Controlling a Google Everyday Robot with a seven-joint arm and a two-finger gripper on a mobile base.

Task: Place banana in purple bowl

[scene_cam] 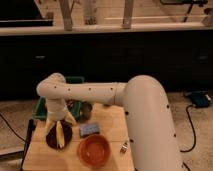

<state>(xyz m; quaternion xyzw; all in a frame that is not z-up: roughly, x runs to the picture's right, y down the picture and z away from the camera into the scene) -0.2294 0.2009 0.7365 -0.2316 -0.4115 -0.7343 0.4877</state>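
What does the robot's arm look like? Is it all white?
Nearly! The arm is creamy white, made of fat, smooth, rounded tubes with bulgy joints between them. A row of small dark dots runs along its long level part. No loose cables show on it. The gripper at its end, just over the purple bowl, looks pale too.
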